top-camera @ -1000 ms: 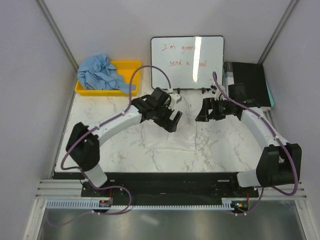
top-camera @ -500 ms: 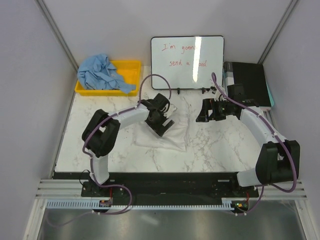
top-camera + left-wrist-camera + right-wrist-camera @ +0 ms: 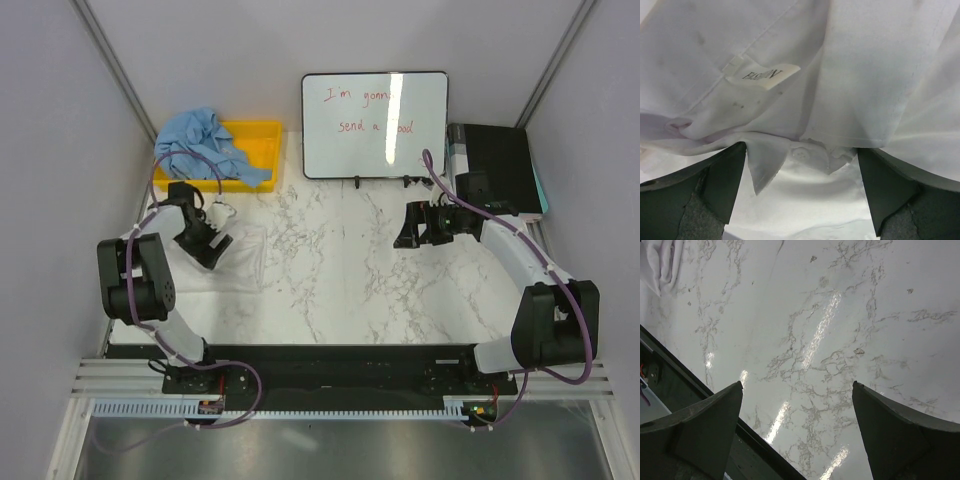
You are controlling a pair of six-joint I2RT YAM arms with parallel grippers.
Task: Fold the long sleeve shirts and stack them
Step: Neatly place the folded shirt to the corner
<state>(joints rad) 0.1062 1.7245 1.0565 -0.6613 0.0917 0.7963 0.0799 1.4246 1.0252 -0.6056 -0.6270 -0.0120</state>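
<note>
At the left edge of the table [image 3: 330, 275], the left gripper [image 3: 207, 243] points down at the white shirt [image 3: 245, 265], its arm doubled back toward its base. In the wrist view its two fingers [image 3: 720, 185] stand wide apart at the lower corners of the frame, with nothing clamped between them. Whether the tips touch the cloth cannot be told.

White shirt: fills the left wrist view. The collar [image 3: 765, 160] lies between the fingers, with one button [image 3: 800, 154] showing at the placket. A sewn-in label [image 3: 767, 76] lies just beyond the collar; its lettering is too small to read with certainty. Faint specks mark the cloth near the label. From above, the garment lies as a flat, compact shape on the left part of the table.

Right gripper [image 3: 410, 228]: held above bare marble on the right side of the table, well apart from the shirt. Its fingers [image 3: 700, 432] are spread wide and hold nothing. A corner of white cloth shows at the top left of the right wrist view.

Blue shirt [image 3: 200, 148]: bunched and wrinkled in the yellow bin [image 3: 258, 138] at the far left corner, part of it draped over the near rim.

A whiteboard [image 3: 375, 125] with red handwriting stands at the far edge, centre. A black box [image 3: 500, 160] sits at the far right
</note>
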